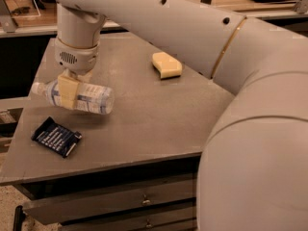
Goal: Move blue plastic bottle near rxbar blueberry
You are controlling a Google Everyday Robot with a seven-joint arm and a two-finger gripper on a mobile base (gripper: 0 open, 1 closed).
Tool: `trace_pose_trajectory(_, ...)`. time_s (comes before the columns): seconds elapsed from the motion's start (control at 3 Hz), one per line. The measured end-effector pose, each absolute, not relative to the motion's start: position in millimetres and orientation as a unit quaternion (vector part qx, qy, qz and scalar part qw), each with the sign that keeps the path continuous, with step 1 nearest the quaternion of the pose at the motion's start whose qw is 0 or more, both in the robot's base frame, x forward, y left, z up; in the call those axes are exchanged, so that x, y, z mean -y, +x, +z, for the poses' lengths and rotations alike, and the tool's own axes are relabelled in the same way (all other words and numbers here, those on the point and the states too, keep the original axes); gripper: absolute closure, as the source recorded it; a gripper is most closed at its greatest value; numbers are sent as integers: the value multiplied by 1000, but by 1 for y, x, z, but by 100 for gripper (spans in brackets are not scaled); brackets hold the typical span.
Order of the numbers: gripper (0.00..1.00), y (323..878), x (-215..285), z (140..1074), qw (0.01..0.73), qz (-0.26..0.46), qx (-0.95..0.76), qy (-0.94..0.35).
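The blue plastic bottle [89, 97] lies on its side in the air, cap to the left, ribbed bottom to the right. My gripper [68, 91] hangs from the white wrist at the upper left and is opening around the bottle near its neck end, a little above the grey table [144, 124]. The rxbar blueberry [56, 136], a flat dark navy wrapper with white text, lies on the table near the front left, just below and left of the bottle.
A yellow sponge [166, 64] lies on the table at the back middle. My large white arm [231, 81] fills the right side of the view. Drawers [125, 203] sit under the table's front edge.
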State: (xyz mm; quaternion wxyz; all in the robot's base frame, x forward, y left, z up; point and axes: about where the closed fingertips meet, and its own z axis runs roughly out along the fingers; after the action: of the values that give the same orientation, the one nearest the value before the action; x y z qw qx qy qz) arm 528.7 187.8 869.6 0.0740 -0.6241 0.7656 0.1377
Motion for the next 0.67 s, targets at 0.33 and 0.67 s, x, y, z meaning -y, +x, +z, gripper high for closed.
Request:
trace_pose_trajectory(0.33, 28, 514, -195, 868, 68, 153, -746, -644)
trace_pose_trajectory(0.67, 5, 514, -197, 868, 69, 153, -745, -645)
